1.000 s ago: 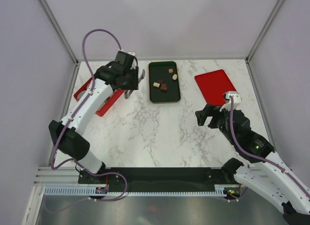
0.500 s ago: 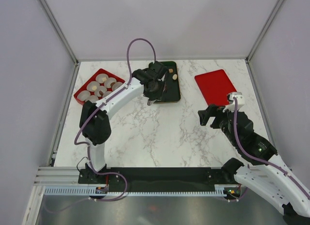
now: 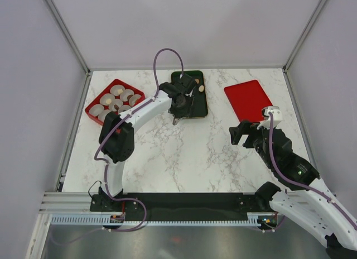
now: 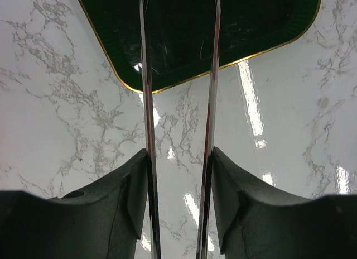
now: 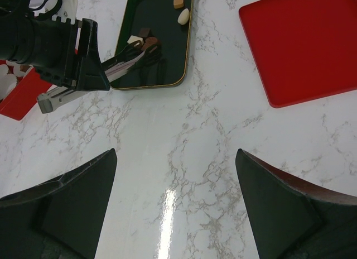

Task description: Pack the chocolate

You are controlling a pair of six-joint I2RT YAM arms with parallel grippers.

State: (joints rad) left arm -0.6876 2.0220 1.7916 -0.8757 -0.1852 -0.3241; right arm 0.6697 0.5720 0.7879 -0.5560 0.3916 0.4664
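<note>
A red box filled with white paper cups sits at the far left corner of the table. A flat red tray lies toward the far right corner, bare. Between them, at the middle of the far edge, is a dark green tray with a thin gold rim.

The left arm stretches across from the near left and covers much of that green tray from above, its purple cable looping over it. The left gripper is closed to a narrow gap on a pair of metal tongs, one blade flat against each finger. The blades run out over the near rim of the green tray.

Some of the chocolate is in cups in the red box; the rest is in the green tray. A cream-white oval and a tan block lie at its far right corner. Dark brown pieces lie nearer the middle, where the tong tips reach; whether the tips pinch one I cannot tell.

The right gripper hangs over bare table near the right edge, jaws spread wide and holding nothing.

The tabletop is glossy white marble pattern with grey veins, catching strips of light. Pale lilac-grey panels in aluminium posts wall it in on three sides.
</note>
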